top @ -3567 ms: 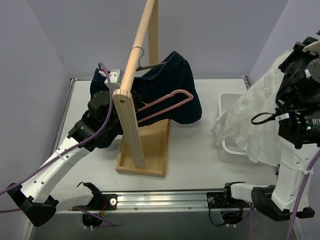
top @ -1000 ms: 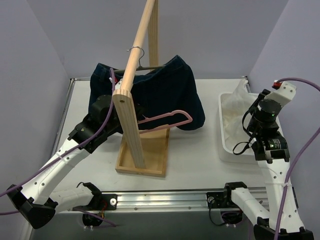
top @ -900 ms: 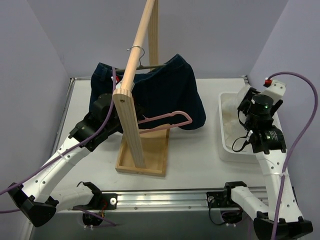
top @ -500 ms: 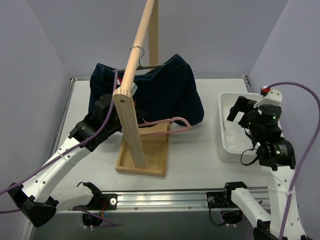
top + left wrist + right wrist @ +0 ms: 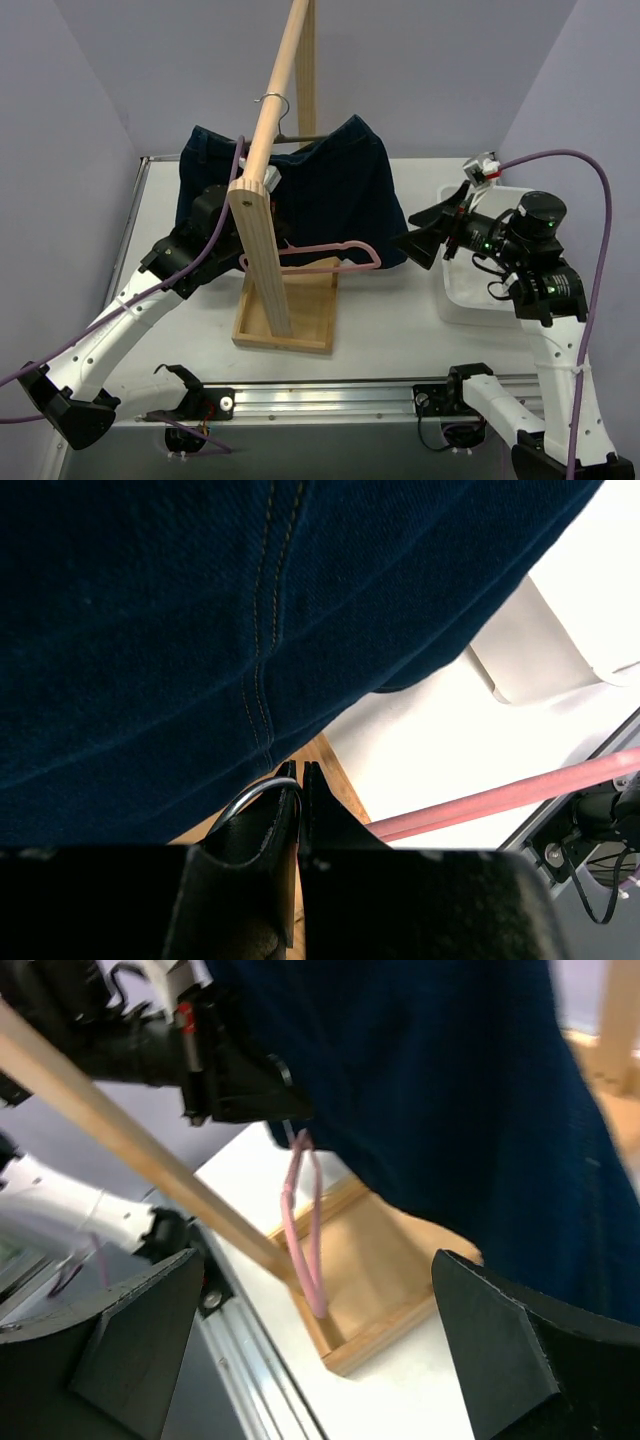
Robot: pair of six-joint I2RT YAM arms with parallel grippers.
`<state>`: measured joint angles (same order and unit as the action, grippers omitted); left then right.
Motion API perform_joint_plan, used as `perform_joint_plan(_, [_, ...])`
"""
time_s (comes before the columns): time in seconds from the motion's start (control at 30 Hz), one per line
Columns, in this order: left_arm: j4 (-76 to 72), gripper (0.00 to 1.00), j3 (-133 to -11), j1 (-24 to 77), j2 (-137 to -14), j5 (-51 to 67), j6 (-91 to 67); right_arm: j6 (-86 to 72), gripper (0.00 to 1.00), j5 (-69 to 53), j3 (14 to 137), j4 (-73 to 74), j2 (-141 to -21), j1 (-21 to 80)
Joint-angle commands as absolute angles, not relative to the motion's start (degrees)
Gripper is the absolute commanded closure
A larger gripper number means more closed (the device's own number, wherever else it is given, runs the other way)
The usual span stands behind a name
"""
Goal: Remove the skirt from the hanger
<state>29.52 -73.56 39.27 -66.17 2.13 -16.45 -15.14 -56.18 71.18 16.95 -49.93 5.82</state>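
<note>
— Lavender walls point(image 5: 420, 70), a white tabletop point(image 5: 400, 330), one wooden rack point(image 5: 262, 270) standing in the middle. Where's the skirt?
— The dark denim skirt point(image 5: 340, 190) hangs on a wire-hooked hanger point(image 5: 269, 98) over the rack's rail, and drapes down towards the rack's base.
— And the arms?
— The left jaws are clenched on the wire hook of a bare pink hanger point(image 5: 325, 248), which is held low, just in front of the skirt. The right jaws are spread wide and empty. They're just beside the skirt's lower right edge and not touching it, as far as I can see.
— So how should the right one go about it?
— I'd push in until cloth sits well between both fingers point(image 5: 130, 1350) before closing, so it takes a full fold and not only the hem. I can't tell whether clips hold the waistband, so a slow, steady pull away from the rail looks safer. A jerk might drag the hanger along the rail or rock the rack. The pink hanger is best kept out of the cloth's path.
— Count it up for me?
— One skirt, two hangers, one rack, one white bin point(image 5: 447, 290) off to the right, and two arms
</note>
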Motion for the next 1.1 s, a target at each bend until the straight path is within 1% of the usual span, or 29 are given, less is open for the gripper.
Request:
perform_joint_plan(0.0, [29.9,0.98,-77.3,39.5,-66.9,3.4,-14.0,-15.6,0.07,-62.6,72.1,13.6,-52.2,12.8])
perform_joint_plan(0.07, [30.0,0.98,-77.6,39.5,-67.4,3.7,-14.1,-14.4,0.09,-59.3,72.5,15.3,-54.8,17.9])
perform_joint_plan(0.1, [30.0,0.98,-77.7,39.5,-67.5,3.9,-14.1,-13.5,0.11,-54.1,73.6,16.8,-55.8,23.0])
perform_joint_plan(0.17, [30.0,0.98,-77.8,39.5,-67.7,4.0,-14.4,-11.4,0.12,-47.6,75.2,21.4,-58.5,27.9])
perform_joint_plan(0.23, [30.1,0.98,-77.8,39.5,-67.3,4.3,-14.6,-10.9,0.13,-39.9,75.5,22.2,-59.4,32.8])
perform_joint_plan(0.37, [30.7,0.98,-77.5,39.5,-66.3,4.1,-14.7,-11.5,0.19,-36.7,73.7,20.7,-59.4,34.8])
perform_joint_plan(0.43, [31.0,0.98,-77.6,39.5,-65.8,4.3,-14.7,-11.4,0.23,-35.9,73.0,20.0,-59.4,34.8])
perform_joint_plan(0.47, [31.1,0.98,-77.6,39.5,-65.7,4.6,-14.7,-11.3,0.29,-35.9,72.4,20.0,-59.5,34.8])
perform_joint_plan(0.5, [31.3,0.98,-77.7,39.5,-65.6,4.7,-14.5,-11.3,0.5,-35.7,72.2,19.8,-59.8,34.9])
perform_joint_plan(0.53, [31.6,0.98,-77.8,39.5,-65.5,4.8,-14.4,-11.3,0.65,-35.2,72.1,19.9,-60.3,34.8])
perform_joint_plan(0.6, [31.4,0.98,-77.8,39.5,-65.2,5.8,-14.0,-11.3,1.0,-34.6,71.6,20.0,-60.6,34.9])
perform_joint_plan(0.7, [31.2,0.98,-77.9,39.5,-64.4,8.6,-13.1,-10.6,1.0,-37.2,69.2,18.0,-60.2,34.9])
perform_joint_plan(0.9, [30.1,0.98,-76.5,39.4,-62.2,11.9,-11.6,-10.3,1.0,-38.1,66.3,16.2,-57.0,35.0])
perform_joint_plan(0.93, [29.9,0.96,-76.2,39.4,-62.0,12.5,-11.3,-10.2,1.0,-38.0,66.1,16.0,-55.9,35.1])
perform_joint_plan(0.97, [29.9,0.86,-75.8,39.4,-61.8,12.5,-11.3,-10.3,1.0,-37.4,65.7,15.6,-55.4,35.1])
perform_joint_plan(1.0, [29.8,0.54,-75.6,39.4,-61.3,12.3,-11.8,-10.8,1.0,-36.9,65.5,15.1,-54.7,35.1])
perform_joint_plan(1.03, [30.0,0.37,-75.4,39.3,-61.1,11.1,-12.0,-11.1,1.0,-36.4,65.0,14.6,-53.7,35.1])
perform_joint_plan(1.07, [29.9,0.24,-75.1,39.4,-60.7,10.6,-12.2,-11.2,1.0,-36.3,64.6,14.2,-53.3,35.1])
